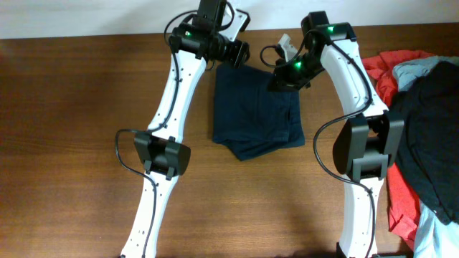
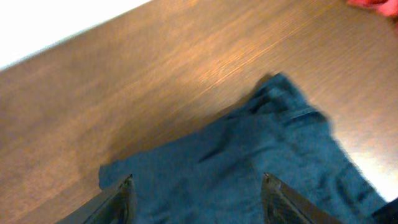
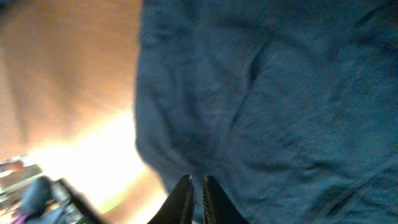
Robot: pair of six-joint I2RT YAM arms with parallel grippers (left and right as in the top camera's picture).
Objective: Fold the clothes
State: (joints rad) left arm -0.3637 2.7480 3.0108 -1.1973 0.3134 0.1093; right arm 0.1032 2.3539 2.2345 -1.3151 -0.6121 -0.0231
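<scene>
Shorts lie mid-table, folded into a compact block and kept apart from the red garment and black garment heaped at the right. Left gripper hovers over the far hem with jaws wide and empty, probably placed for a fresh grasp. Right gripper sits at the shorts' right edge, jaws nearly closed. The blur hides whether any cloth is pinched.
</scene>
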